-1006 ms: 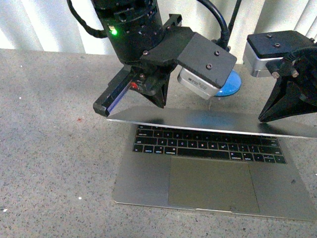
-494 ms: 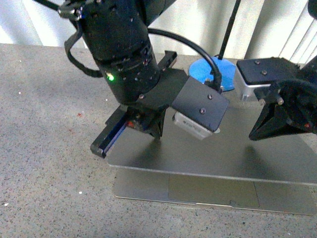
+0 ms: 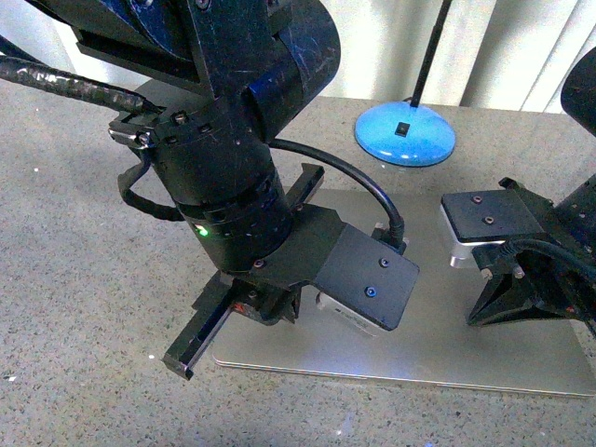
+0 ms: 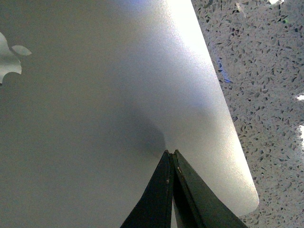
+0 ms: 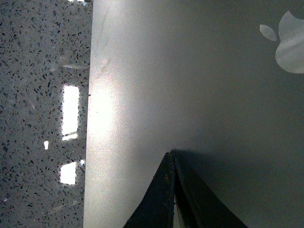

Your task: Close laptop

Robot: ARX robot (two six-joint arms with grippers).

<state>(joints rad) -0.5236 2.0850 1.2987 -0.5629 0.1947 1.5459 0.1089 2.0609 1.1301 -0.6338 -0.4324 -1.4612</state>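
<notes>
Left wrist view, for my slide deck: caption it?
Shut left hand tip on the lid of the laptop, apple logo nearby, speckled table beyond.

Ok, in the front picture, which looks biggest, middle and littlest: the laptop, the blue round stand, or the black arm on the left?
1. Black arm, though it is nearest the camera, which makes it look bigger.
2. Laptop.
3. Blue round stand.
</notes>
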